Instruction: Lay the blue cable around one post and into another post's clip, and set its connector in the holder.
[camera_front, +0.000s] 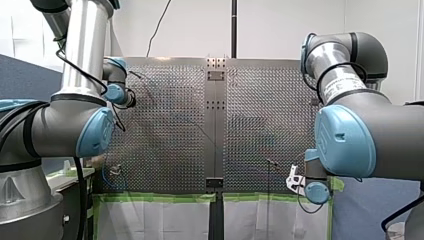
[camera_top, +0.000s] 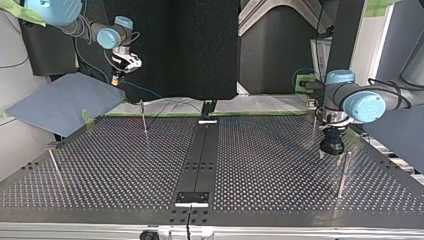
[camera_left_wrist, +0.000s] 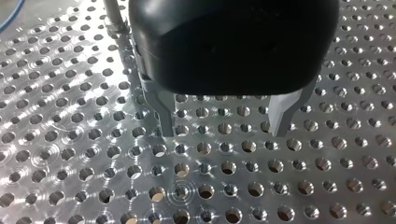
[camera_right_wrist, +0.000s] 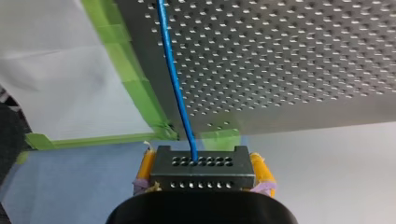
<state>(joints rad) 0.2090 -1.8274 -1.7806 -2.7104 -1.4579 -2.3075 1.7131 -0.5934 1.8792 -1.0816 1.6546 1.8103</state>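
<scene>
The blue cable (camera_right_wrist: 175, 79) looks thin, light and limp, so I expect it to sag; its rigid dark connector (camera_right_wrist: 201, 174) is the sure hold. My right pincer (camera_right_wrist: 204, 166) clamps that connector just off the tabletop (camera_right_wrist: 303, 70) edge, and my left pincer (camera_left_wrist: 224, 128) hangs open and empty above the tabletop.

The black body of my right tool (camera_right_wrist: 203, 171) shows just below the connector (camera_right_wrist: 203, 163) and its yellow pads (camera_right_wrist: 145, 165) (most of their length shows). The blue cable (camera_right_wrist: 175, 84) is cut off by the right wrist view's edge. In the top view its run over the desk (camera_top: 125, 165) is too faint to follow toward 3 o'clock. In the front view my left tool (camera_left_wrist: 225, 129) is hidden behind its wrist (camera_front: 117, 92) at 9 o'clock.
</scene>
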